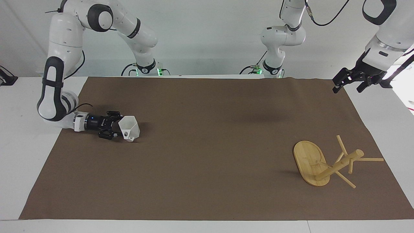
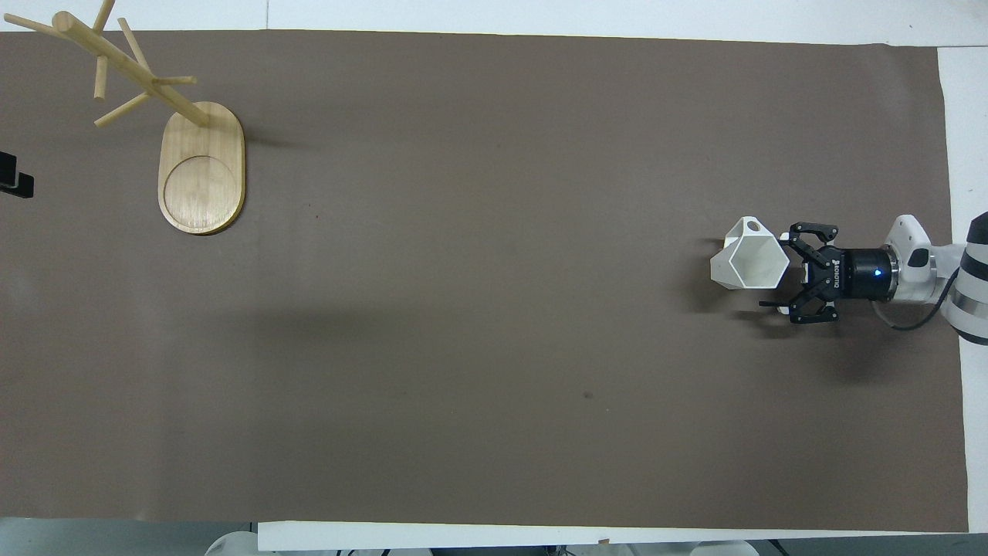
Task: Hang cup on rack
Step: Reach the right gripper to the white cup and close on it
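Cup (image 1: 129,128) upright, empty; right gripper (image 1: 117,129) open beside.

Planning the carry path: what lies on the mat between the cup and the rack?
Nothing: between the cup and the rack only bare brown mat shows in the overhead view.

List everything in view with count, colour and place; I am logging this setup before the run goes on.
cup: one, white, upright on the mat toward the right arm's end of the table.
rack: one, light bamboo, standing on the mat toward the left arm's end, nothing on its pegs.
mat: one, brown, covering most of the table.
table: one, white, showing around the mat.
right hand: one, black, low over the mat, open, right beside the cup.
left hand: one, black, open, raised over the mat's corner at its own end, waiting.
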